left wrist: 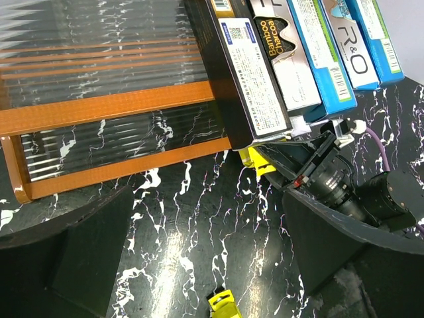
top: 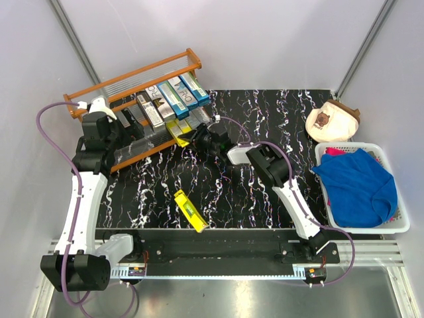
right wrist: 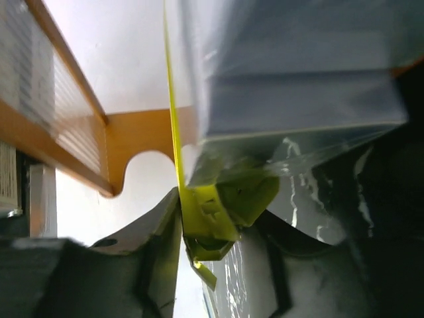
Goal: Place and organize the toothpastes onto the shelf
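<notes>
The orange-brown shelf (top: 132,74) stands at the far left; it also shows in the left wrist view (left wrist: 99,112) and the right wrist view (right wrist: 132,139). Several cartons (top: 169,99), black (left wrist: 248,73), silver-grey and blue-teal (left wrist: 324,53), lie side by side on its upper tier. My right gripper (top: 199,137) (right wrist: 218,218) is opening around the end of a yellow carton (top: 179,129) (right wrist: 209,212), at the lower tier under the others. Another yellow carton (top: 189,211) (left wrist: 225,303) lies on the black marbled table. My left gripper (top: 132,136) (left wrist: 205,245) is open and empty, in front of the shelf.
A white basket (top: 397,228) holding a blue cloth (top: 354,185) stands at the right edge. A beige round object (top: 331,120) lies behind it. The right arm's wrist camera (left wrist: 338,185) sits well below and to the right of my left gripper.
</notes>
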Controlling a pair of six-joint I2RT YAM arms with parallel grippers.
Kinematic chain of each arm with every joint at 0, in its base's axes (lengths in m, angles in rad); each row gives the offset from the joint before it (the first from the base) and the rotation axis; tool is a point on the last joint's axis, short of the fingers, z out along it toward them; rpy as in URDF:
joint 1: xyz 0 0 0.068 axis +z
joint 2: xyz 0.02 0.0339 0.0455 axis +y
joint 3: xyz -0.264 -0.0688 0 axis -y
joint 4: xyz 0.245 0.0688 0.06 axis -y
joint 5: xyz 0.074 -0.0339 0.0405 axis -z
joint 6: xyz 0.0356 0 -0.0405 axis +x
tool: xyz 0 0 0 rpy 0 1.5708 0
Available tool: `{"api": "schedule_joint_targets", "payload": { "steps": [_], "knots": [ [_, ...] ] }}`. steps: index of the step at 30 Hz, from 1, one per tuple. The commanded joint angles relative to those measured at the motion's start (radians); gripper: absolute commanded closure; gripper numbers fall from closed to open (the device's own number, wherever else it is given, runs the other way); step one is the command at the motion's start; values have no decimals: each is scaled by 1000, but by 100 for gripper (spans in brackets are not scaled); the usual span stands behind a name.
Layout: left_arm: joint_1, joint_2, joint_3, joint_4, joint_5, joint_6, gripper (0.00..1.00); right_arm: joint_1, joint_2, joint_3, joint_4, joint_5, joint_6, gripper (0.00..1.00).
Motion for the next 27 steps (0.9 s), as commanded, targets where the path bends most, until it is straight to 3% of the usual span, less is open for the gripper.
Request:
{"api": "schedule_joint_targets", "payload": {
  "steps": [1, 8, 12, 17, 21, 27],
  "knots": [
    [-1, -8, -5, 47, 36, 15, 1, -8, 3, 36, -86, 95, 1, 46],
    [-3, -8, -10, 56, 54, 14, 1, -8, -83, -67, -141, 123, -71, 16],
    [-3, -8, -18, 64, 66, 9, 1, -8, -141, -133, -129, 109, -108, 6],
    [-1, -11, -21, 73, 80, 6, 1, -8, -222, -252, -98, 88, -142, 2],
    [-1, -10, -22, 83, 91, 3, 1, -8, -378, -376, -127, 86, -204, 1],
    [-1, 4, -22, 98, 126, -12, 1, -4, -639, -525, -339, 88, -416, 1]
  ]
}}
